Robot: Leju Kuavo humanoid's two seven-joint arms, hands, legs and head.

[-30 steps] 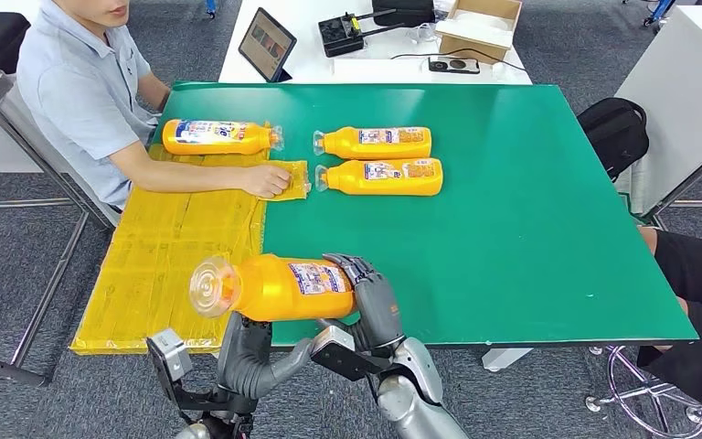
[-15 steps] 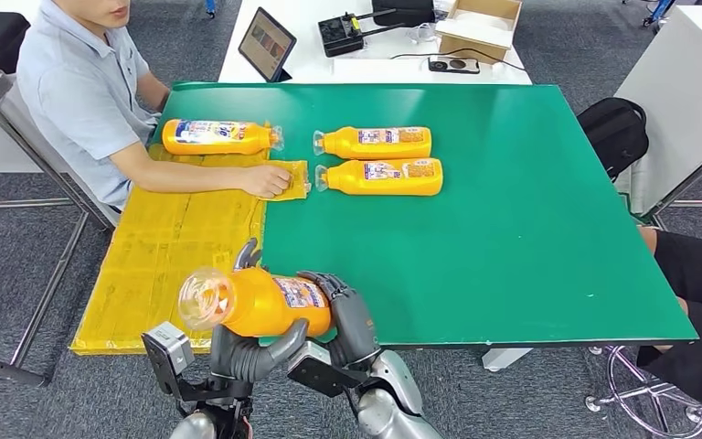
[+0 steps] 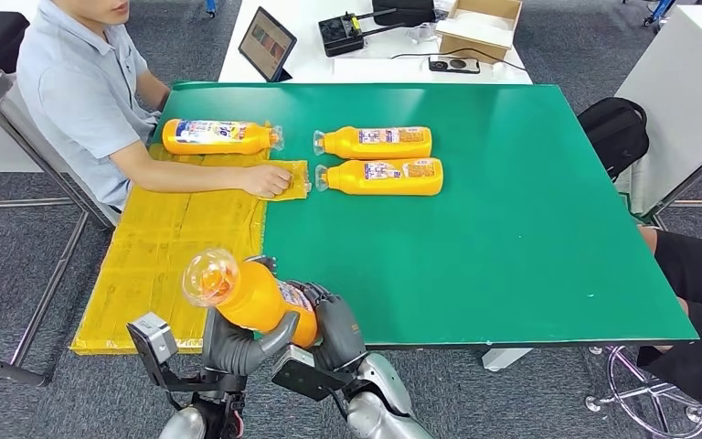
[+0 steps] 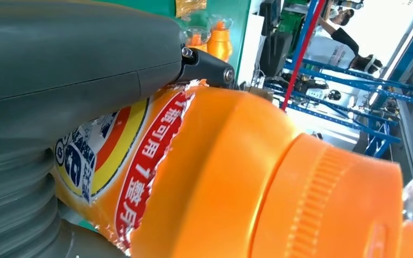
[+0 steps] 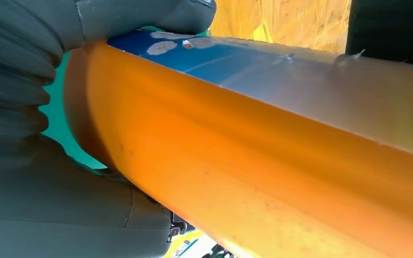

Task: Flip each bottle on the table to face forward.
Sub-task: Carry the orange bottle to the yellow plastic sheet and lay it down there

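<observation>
Held item: an orange bottle (image 3: pixel 258 300) with a clear cap, off the green table (image 3: pixel 512 229) at its near edge, tilted with the cap up and toward the robot's left.
Left robot hand (image 3: pixel 238 346): closed around the bottle from beneath, thumb across the label in the left wrist view.
Right robot hand (image 3: pixel 334 325): closed around the base end of the same bottle.
Other bottles: two lie side by side mid-table, caps pointing left (image 3: pixel 375 143) (image 3: pixel 382 177); a third (image 3: pixel 219 137) lies on the yellow mat (image 3: pixel 174 247), near a seated person's hand (image 3: pixel 270 179).
Handling, judged: a full, rigid plastic body, moderately heavy; the smooth wall and glossy shrink label look slippery. The wide mid-body gives the safest hold; the clear cap appears thin and unfit to bear load.
Markings: the label carries blue, yellow and red panels with white Chinese characters on a red band; too distorted to read with confidence. No brand name is legible.
</observation>
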